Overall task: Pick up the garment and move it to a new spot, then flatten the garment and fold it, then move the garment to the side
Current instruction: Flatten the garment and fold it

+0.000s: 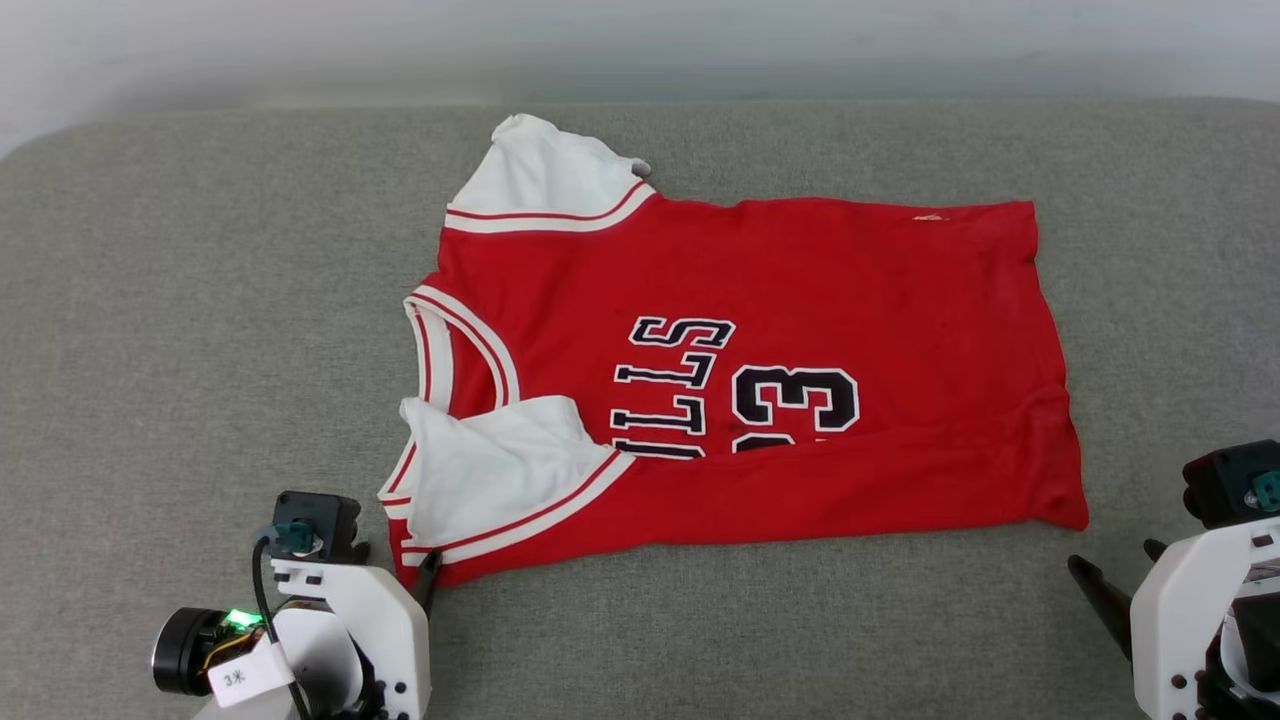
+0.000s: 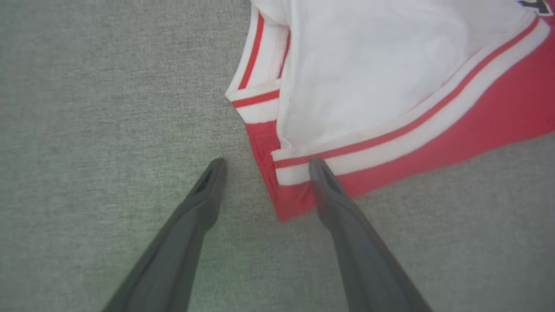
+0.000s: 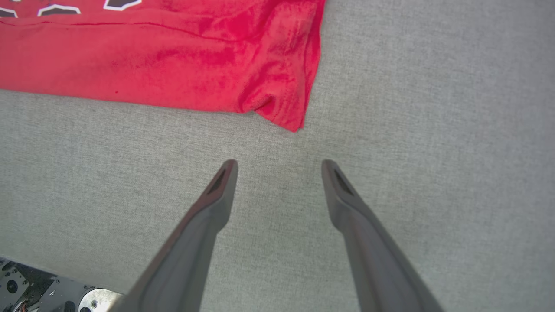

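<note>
Garment [image 1: 800, 290] lies centred on the cushion [image 1: 200, 300], near side folded over. Left gripper [image 2: 266, 162] and right gripper [image 3: 279, 162], fingers spread, should pinch near corners evenly.

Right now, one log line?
garment: spread flat, near edge folded | left claw: open, at sleeve corner | right claw: open, short of hem corner
</note>
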### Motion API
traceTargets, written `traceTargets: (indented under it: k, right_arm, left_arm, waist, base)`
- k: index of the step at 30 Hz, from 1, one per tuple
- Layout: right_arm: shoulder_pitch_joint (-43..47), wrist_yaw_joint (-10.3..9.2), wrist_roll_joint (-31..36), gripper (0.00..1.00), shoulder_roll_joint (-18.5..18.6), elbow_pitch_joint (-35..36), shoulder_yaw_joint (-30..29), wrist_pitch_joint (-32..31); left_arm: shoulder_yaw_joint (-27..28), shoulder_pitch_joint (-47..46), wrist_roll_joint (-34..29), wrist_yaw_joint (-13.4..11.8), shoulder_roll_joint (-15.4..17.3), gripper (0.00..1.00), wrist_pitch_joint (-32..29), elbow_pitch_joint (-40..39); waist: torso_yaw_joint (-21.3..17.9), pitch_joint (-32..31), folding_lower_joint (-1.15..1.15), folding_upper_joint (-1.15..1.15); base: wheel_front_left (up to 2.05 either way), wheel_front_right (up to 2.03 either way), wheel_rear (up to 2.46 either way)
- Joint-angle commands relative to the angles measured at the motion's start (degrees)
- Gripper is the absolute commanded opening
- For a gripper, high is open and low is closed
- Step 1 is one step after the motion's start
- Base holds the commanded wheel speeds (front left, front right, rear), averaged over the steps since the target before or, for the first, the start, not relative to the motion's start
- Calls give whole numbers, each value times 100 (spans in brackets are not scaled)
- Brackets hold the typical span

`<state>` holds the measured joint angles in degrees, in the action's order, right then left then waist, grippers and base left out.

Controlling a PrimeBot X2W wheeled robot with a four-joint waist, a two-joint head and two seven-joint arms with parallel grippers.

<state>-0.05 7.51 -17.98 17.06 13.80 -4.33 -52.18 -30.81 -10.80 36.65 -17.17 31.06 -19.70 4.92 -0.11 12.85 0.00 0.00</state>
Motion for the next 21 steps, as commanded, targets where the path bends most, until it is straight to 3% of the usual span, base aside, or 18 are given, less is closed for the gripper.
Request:
traceTargets:
  k: [1,4,5,6,7,11,15,21]
  right_arm:
    - [-89,-6,37,100,-37,20,7,37]
    - [-99,-5,-1,100,-56,-1,22,60]
    - [-109,-6,3,100,-48,-9,27,66]
    - [-117,-6,9,100,-44,-22,27,74]
    - [-123,-6,14,100,-42,-39,33,80]
    - [-138,-6,41,100,-35,-107,-16,154]
    - [-134,-5,72,100,-41,-210,-49,152]
    - [-396,-5,193,100,-17,-532,-51,140]
  left_arm:
    - [-17,-31,39,20,-44,100,-46,93]
    - [-115,-21,135,117,-90,100,-210,287]
    - [-160,-4,152,154,-89,88,-280,367]
    - [-212,30,185,189,-92,31,-361,458]
    - [-271,57,219,260,-97,0,-414,518]
    - [-191,91,363,453,-188,0,-152,478]
    - [-55,32,262,382,-180,0,221,263]
    - [-31,-10,122,283,-55,0,296,-243]
  waist:
    - [-21,72,0,0]
    - [-33,140,0,0]
    - [-37,154,0,0]
    - [-41,161,0,0]
    - [-43,158,0,0]
    - [-3,41,0,0]
    - [72,-103,0,0]
    - [192,-144,0,0]
  base:
    - [0,0,0]
    - [0,0,0]
    - [0,0,0]
    - [0,0,0]
    - [0,0,0]
    - [0,0,0]
    - [0,0,0]
    - [0,0,0]
